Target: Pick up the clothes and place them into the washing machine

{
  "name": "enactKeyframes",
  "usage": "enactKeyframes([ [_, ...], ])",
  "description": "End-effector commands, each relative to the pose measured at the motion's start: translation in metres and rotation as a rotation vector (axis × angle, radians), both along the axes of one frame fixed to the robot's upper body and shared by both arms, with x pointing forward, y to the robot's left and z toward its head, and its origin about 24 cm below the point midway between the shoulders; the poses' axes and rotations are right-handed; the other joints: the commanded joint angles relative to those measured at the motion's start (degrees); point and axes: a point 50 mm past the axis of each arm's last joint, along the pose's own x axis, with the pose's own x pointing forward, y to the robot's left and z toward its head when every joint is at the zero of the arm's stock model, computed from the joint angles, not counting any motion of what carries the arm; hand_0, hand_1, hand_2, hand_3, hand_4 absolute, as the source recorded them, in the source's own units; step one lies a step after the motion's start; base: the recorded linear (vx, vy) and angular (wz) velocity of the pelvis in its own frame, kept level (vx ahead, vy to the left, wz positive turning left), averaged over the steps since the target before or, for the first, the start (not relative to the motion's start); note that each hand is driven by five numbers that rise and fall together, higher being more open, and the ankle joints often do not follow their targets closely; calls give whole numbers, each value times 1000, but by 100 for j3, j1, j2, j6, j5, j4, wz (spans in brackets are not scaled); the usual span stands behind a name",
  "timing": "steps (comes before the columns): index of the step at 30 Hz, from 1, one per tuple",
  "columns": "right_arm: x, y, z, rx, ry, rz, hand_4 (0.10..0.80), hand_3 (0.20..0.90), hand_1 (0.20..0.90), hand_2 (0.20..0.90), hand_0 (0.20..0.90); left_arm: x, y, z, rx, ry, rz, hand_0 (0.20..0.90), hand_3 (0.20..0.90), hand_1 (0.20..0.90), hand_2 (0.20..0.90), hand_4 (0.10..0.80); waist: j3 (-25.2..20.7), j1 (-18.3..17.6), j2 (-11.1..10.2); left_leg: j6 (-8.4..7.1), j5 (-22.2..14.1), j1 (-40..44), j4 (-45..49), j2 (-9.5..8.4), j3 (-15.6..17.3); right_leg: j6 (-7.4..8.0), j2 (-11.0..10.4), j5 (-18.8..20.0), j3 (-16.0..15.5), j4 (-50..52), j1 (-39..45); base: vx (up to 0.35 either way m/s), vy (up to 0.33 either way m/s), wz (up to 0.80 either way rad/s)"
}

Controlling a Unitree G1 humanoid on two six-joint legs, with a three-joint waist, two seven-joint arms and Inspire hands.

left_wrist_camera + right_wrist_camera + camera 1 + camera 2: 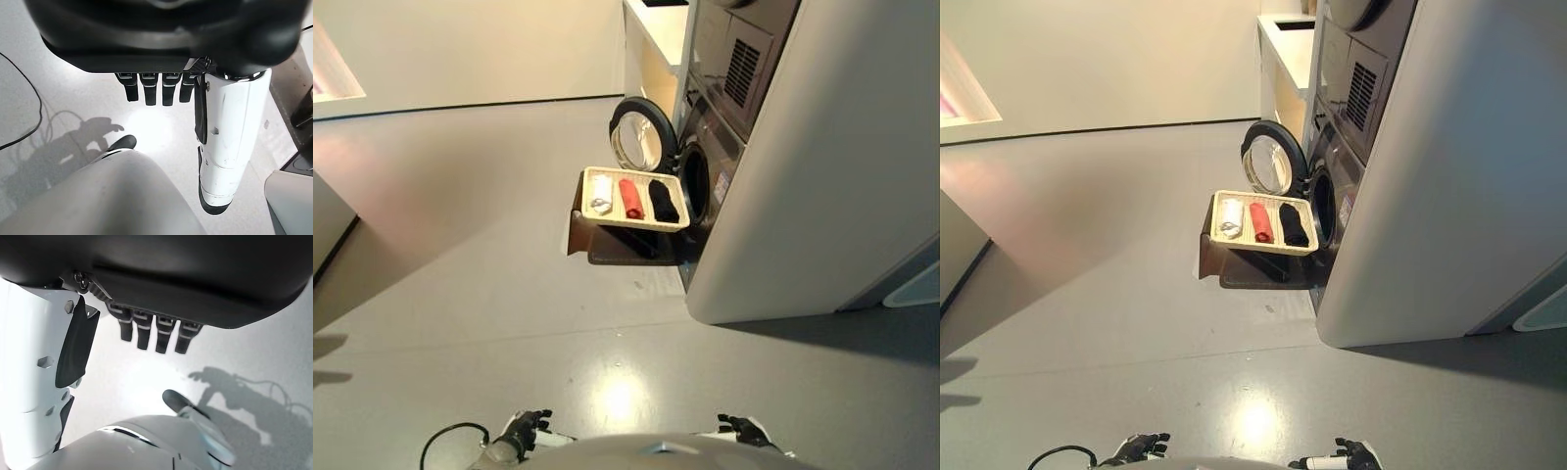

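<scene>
A cream basket (pixel 635 222) rests on a dark stand in front of the washing machine (pixel 705 166). In it lie a white cloth (pixel 601 194), a red cloth (pixel 630 198) and a black cloth (pixel 662 201), side by side. The machine's round door (pixel 642 135) stands open to the left of the drum opening (pixel 695 182). My left hand (pixel 523 429) and right hand (pixel 740 427) hang low at the near edge, far from the basket. Both hold nothing, fingers (pixel 155 92) relaxed and straight (pixel 151 335).
A tall pale grey cabinet (pixel 832 176) stands right of the machine. A white counter (pixel 656 39) lies behind the machine. Grey floor (pixel 489 255) stretches between me and the basket. A wall runs along the back.
</scene>
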Motion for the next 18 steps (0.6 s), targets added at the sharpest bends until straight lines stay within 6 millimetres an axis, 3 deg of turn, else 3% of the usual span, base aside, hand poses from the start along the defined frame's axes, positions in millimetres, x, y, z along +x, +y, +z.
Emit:
enactKeyframes([
  [1, 20, -4, 5, -4, -47, -11, 800, 900, 900, 900, 900, 34, 7, 8, 16, -84, 22, 900, 900, 900, 900, 800, 293, 0, -223, 151, -800, 12, 758, -324, -315, 278, -202, 357, 373, 1452, -295, 187, 113, 15],
  [3, 17, -5, 4, -2, -45, -29, 800, 900, 900, 900, 900, 35, 11, 10, 28, -88, 21, 900, 900, 900, 900, 800, 320, -84, -160, 145, -879, 158, 740, -306, -387, 203, -107, 299, 437, 1616, -574, 229, 72, 13],
  [6, 15, -7, 4, -6, -41, -45, 800, 900, 900, 900, 900, 37, 15, 11, 37, -104, 36, 900, 900, 900, 900, 800, 332, -233, -105, 54, -991, 592, 561, -270, -598, 144, -37, 316, 457, 1073, -962, 329, -15, 18],
  [8, 14, -9, 5, -10, -46, -61, 800, 900, 900, 900, 900, 39, 17, 12, 46, -114, 35, 900, 900, 900, 900, 800, 381, -407, -149, -56, -1114, 979, 458, -269, -795, 277, -122, 824, 526, 104, -1211, 484, -112, 28],
  [9, 11, -10, 4, -14, -33, -60, 800, 900, 900, 900, 900, 41, 17, 13, 51, -122, 34, 900, 900, 900, 900, 800, 386, -565, -161, -145, -1199, 1319, 321, -216, -959, 415, -192, 1248, 547, -570, -1623, 599, -134, 32],
  [12, 4, -9, 2, -10, -14, -55, 800, 900, 900, 900, 900, 34, 16, 10, 50, -100, 48, 900, 900, 900, 900, 800, 372, -716, -76, -261, -1339, 1864, 150, -20, -1165, 503, -138, 1576, 147, -887, -1964, 505, -153, 32],
  [14, 1, -9, 2, -11, -7, -57, 800, 900, 900, 900, 900, 32, 14, 9, 45, -91, 51, 900, 900, 900, 900, 800, 362, -754, -53, -276, -1369, 1985, 123, 31, -1202, 493, -101, 1636, 93, -844, -1961, 344, -154, 49],
  [16, -5, -11, 2, -5, -1, -68, 800, 900, 900, 900, 900, 24, 7, 6, 22, -73, 54, 900, 900, 900, 900, 800, 174, -918, 22, -368, -1192, 2035, 430, 272, -1352, 331, 187, 1681, 597, -753, -1864, 494, -292, 65],
  [17, -6, -11, 1, -2, 2, -68, 800, 900, 900, 900, 900, 23, 5, 5, 15, -73, 69, 900, 900, 900, 900, 800, 129, -893, 63, -437, -942, 1993, 670, 352, -1388, 271, 306, 1664, 634, -641, -1820, 455, -295, 68],
  [18, -6, -11, 1, 0, -1, -60, 800, 900, 900, 900, 900, 24, 1, 5, 1, -79, 78, 900, 900, 900, 900, 800, 95, -871, 143, -569, -407, 1852, 1204, 452, -1381, 143, 480, 1637, 647, -569, -1691, 414, -270, 57],
])
